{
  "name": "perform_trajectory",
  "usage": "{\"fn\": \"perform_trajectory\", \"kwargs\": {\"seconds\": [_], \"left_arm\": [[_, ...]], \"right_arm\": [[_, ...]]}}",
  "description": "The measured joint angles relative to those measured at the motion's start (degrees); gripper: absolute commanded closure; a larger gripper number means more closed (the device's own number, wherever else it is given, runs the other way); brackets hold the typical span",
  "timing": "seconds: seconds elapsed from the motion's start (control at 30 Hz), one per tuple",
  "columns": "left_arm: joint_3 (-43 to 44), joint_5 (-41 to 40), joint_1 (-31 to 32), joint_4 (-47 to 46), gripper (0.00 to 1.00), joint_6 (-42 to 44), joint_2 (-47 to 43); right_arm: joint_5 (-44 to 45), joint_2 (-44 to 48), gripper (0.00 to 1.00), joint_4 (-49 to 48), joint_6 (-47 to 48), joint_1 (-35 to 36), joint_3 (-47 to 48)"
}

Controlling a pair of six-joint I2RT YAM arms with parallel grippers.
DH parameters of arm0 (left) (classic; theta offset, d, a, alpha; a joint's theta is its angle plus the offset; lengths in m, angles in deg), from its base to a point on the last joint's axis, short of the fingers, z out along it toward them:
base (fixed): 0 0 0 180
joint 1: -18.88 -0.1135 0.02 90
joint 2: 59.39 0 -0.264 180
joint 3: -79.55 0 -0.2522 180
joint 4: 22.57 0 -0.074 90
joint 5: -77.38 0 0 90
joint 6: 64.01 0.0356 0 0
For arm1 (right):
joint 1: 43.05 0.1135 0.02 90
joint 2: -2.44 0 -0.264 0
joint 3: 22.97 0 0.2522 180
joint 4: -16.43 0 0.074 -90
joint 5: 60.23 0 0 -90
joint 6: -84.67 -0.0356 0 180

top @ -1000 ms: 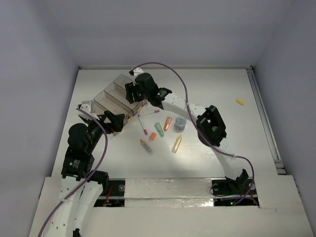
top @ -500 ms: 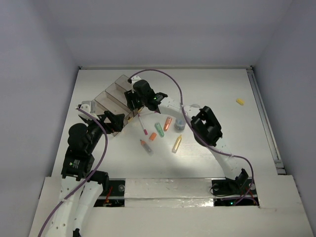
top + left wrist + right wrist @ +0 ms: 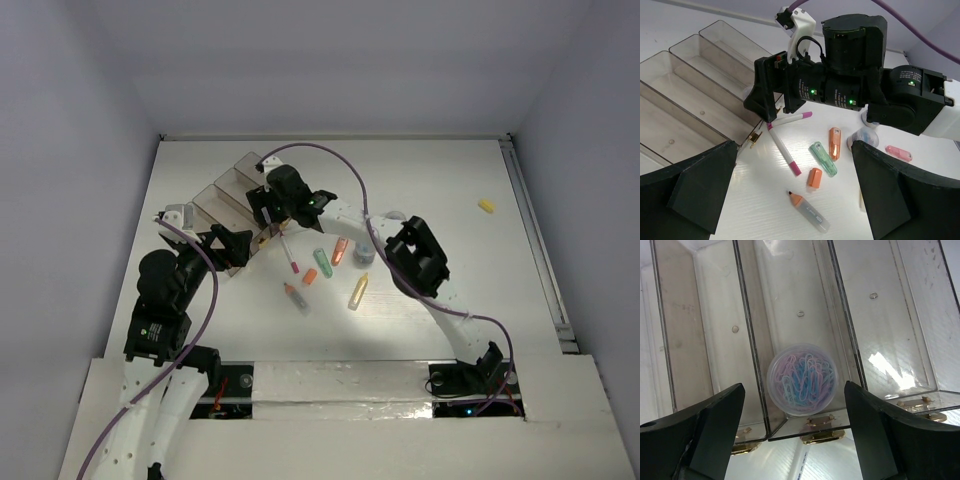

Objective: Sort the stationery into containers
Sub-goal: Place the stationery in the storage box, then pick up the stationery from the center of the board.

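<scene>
The clear brownish containers stand at the table's far left, several long joined compartments. A round tub of pastel paper clips lies at the near end of a middle compartment. My right gripper hangs open right above it, a finger on each side, not touching. My left gripper is open and empty, high beside the containers' near corner. In front of it lie two white pens with pink tips, a green stick, an orange stick, an orange cap and an uncapped orange-tipped marker.
A second round tub sits under the right arm beside a pink stick. A yellow stick lies mid-table and another yellow piece far right. Gold clasps edge the containers' near end.
My right gripper has moved down over the containers' near end. The left arm and the loose stationery have not moved.
</scene>
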Motion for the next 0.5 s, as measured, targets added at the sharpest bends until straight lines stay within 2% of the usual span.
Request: {"fn": "perform_trajectory", "kwargs": {"seconds": [0.13, 0.2, 0.3, 0.33, 0.37, 0.4, 0.5], "left_arm": [[0.00, 0.00, 0.00, 0.00, 0.01, 0.00, 0.00], [0.00, 0.00, 0.00, 0.00, 0.01, 0.00, 0.00], [0.00, -0.02, 0.00, 0.00, 0.01, 0.00, 0.00], [0.00, -0.02, 0.00, -0.02, 0.01, 0.00, -0.02], [0.00, -0.02, 0.00, 0.00, 0.01, 0.00, -0.02], [0.00, 0.00, 0.00, 0.00, 0.01, 0.00, -0.02], [0.00, -0.02, 0.20, 0.00, 0.01, 0.00, -0.02]], "right_arm": [[1.40, 0.85, 0.21, -0.26, 0.09, 0.02, -0.26], [2.93, 3.78, 0.26, -2.03, 0.17, 0.04, -3.65], [5.99, 12.83, 0.48, -5.42, 0.44, -0.09, -14.49], [6.78, 15.76, 0.66, -6.16, 0.33, -0.37, -17.77], [7.52, 19.65, 0.72, -7.37, 0.55, -0.68, -21.59], [8.07, 22.91, 0.75, -8.46, 0.22, -1.01, -24.65], [9.64, 31.78, 0.75, -10.38, -0.70, -3.48, -33.00]]}}
